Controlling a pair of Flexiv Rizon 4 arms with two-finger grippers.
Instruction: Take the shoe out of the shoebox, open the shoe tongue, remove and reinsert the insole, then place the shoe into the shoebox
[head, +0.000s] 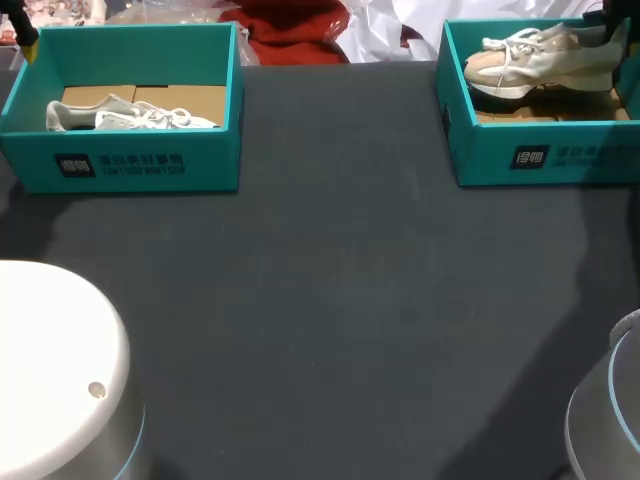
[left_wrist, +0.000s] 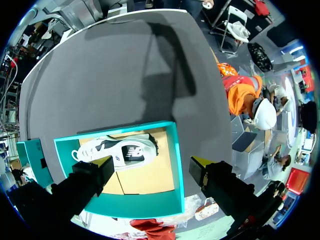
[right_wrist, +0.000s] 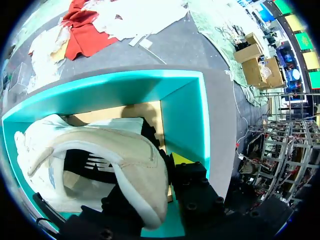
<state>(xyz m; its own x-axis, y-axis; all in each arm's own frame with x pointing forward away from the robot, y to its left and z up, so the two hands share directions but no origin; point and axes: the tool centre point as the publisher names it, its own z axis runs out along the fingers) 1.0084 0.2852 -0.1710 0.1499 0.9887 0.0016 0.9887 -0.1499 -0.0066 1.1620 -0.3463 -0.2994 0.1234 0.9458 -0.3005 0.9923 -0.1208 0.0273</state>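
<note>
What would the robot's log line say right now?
left gripper: open, over left box | right gripper: shut on tan shoe, at right box

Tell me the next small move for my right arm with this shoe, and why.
Probably lift the right gripper straight up. Its fingers appear closed on the heel of the beige shoe, which hangs tilted above the box floor but remains within the walls of the right shoebox. Clearing the rim first should avoid snagging before carrying it over the bare table.
</note>
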